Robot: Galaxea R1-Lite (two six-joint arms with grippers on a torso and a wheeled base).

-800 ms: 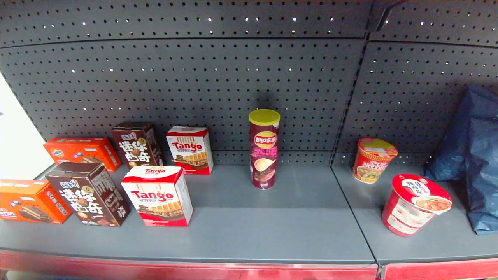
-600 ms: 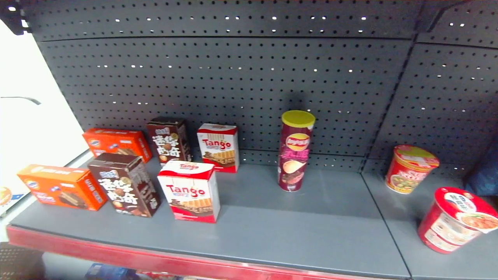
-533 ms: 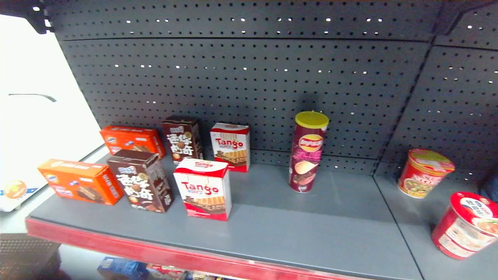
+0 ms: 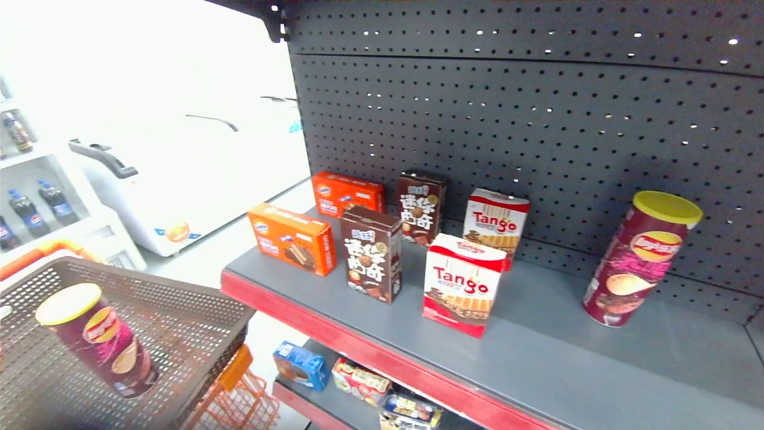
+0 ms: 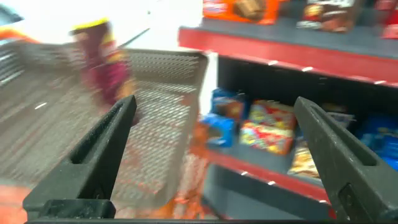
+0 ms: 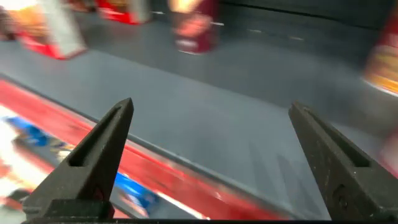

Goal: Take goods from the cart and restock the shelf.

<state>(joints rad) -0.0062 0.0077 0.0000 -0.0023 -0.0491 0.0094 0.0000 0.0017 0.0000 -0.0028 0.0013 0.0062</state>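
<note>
Both claws are being held wide apart w/ nothing in them: the left gripper (image 5: 214, 109) is being aimed at the cart (image 4: 197, 310), the right gripper (image 6: 208, 112) is being held over the shelf (image 4: 537, 358) past the cart. The task's thing, the chips can (image 4: 95, 340), is being kept standing inside the cart. Imo it's tall & narrow, so it's prob getting tipped if clipped by one finger, or squeezed out of a shallow grip. The cart's mesh wall is being left between can & shelf, so a low carry risks getting snagged. Beyond the cart, the shelf front is being crowded by an orange box (image 4: 292, 239), a brown box (image 4: 370, 254) & a wafer box (image 4: 462, 286).
</note>
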